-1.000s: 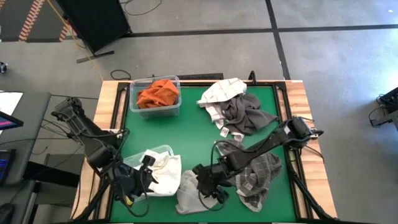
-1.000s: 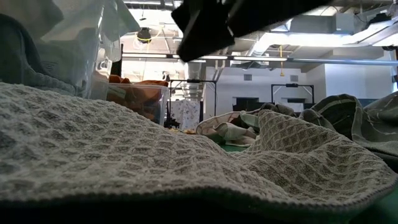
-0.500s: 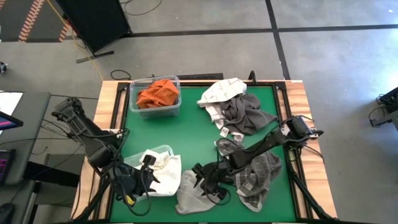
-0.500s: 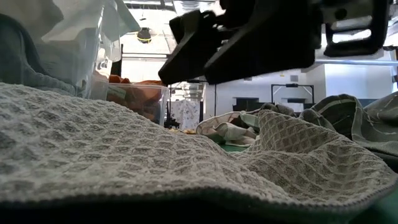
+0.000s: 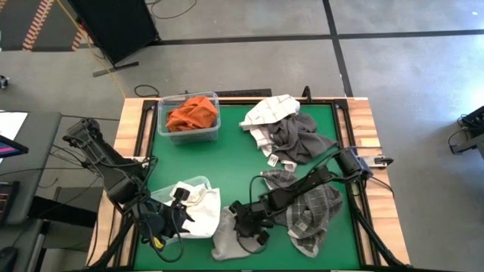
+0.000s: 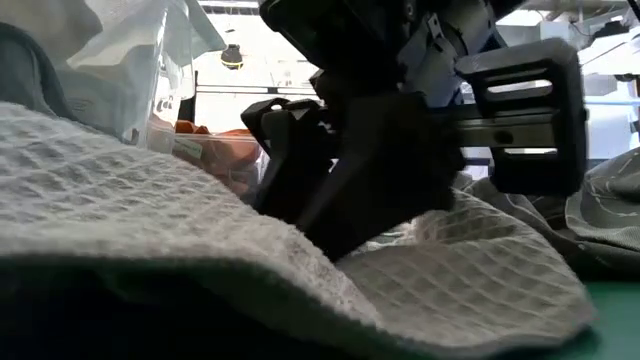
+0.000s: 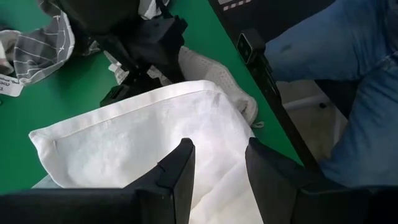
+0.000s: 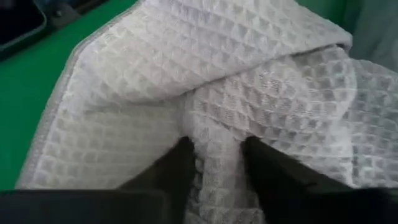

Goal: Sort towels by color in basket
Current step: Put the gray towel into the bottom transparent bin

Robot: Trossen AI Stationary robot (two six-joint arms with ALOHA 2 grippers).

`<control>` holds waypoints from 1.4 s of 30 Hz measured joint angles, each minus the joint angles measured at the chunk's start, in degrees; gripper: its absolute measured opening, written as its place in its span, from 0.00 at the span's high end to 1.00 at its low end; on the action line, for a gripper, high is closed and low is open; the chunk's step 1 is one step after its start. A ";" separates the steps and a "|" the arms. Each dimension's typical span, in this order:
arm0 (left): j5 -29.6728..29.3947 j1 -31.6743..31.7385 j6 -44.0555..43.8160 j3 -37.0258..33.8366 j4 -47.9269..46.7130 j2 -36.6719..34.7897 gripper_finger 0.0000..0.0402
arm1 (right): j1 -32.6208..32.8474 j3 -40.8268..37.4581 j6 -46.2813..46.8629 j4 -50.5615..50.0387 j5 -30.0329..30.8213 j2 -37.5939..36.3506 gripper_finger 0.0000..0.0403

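Right hand (image 5: 249, 224), lower centre of high view, pinching a fold of the white waffle towel (image 8: 205, 81) lying on the green tabletop (image 5: 234, 162). Advice: get a firm bite, lift straight up. Left hand (image 7: 214, 165) half open over the cream towel (image 7: 143, 137), lower left.
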 joint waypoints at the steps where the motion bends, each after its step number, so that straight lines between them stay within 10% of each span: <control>1: 0.00 0.00 0.00 0.00 -0.09 0.00 0.66 | -0.11 0.41 -0.25 -0.75 0.03 0.00 0.65; 5: -0.02 0.00 0.08 0.00 -0.09 0.00 0.66 | -0.47 2.22 -3.11 -5.85 0.16 -0.46 0.92; 25: -0.04 -0.33 -6.86 -0.02 -7.88 0.00 0.66 | 0.34 7.06 -5.41 -15.97 2.02 -16.00 0.92; 42: 0.28 -3.05 -15.33 -0.02 -17.52 -0.12 0.66 | -4.73 7.09 -15.30 5.44 -0.90 -25.26 0.92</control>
